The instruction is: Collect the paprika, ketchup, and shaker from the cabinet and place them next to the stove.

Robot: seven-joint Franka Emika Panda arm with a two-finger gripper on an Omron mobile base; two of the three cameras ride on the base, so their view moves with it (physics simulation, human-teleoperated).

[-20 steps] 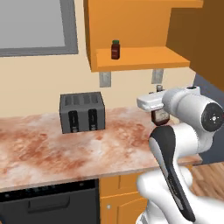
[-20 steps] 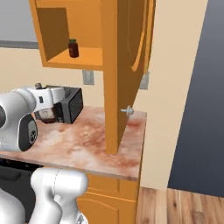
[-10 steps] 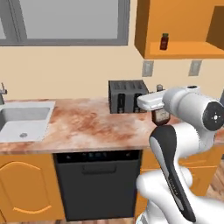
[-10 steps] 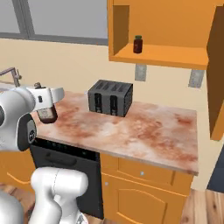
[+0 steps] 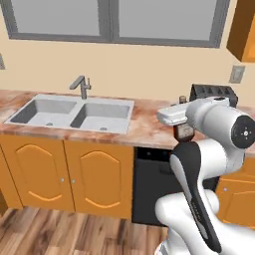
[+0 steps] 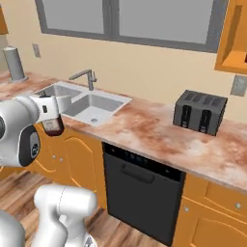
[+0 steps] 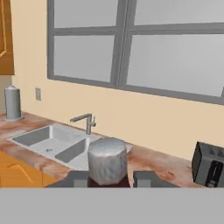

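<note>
Lettering cannot be made out on the one dark-red bottle (image 6: 53,128), lower left, which the gripper (image 6: 50,116) clamps. One toaster (image 6: 200,111) and one two-basin sink (image 6: 82,102) share the counter (image 6: 144,128).

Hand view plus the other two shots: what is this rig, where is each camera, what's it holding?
It's a white robot arm on a driving base, in a rendered kitchen. Two cameras ride on the base, behind the arm to its left and right. The third sits on the hand, looking along the gripper. The gripper is shut on a dark red container; its grey top sits close in the hand view. The counter carries a double sink, a faucet and a black toaster.
</note>
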